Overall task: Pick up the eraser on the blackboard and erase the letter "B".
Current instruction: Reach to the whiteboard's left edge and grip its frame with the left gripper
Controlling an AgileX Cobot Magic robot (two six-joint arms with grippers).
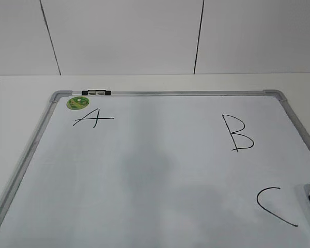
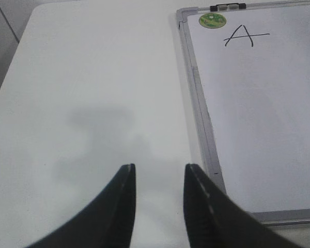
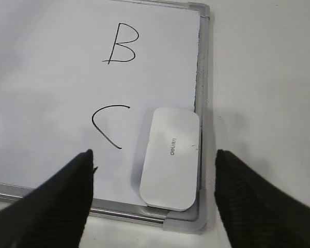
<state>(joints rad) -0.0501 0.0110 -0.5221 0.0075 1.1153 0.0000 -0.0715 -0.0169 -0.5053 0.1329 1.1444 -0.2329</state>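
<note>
Nothing was done yet: the eraser [image 3: 170, 157] lay on the blackboard [image 3: 41, 77] beside the "C" [image 3: 107, 125], the letter "B" [image 3: 121, 44] was whole, and the right pincer [image 3: 154, 170] hung wide apart above the eraser.

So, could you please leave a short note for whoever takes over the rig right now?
Left hand: open, empty, over bare table left of the blackboard.
Right hand: open wide, empty, above the eraser.
The eraser lies flat in the board's near right corner, beside the C.
Done: nothing; the letter "B" is intact.
Left: grasp the eraser, wipe off the B, spare A and C.
</note>
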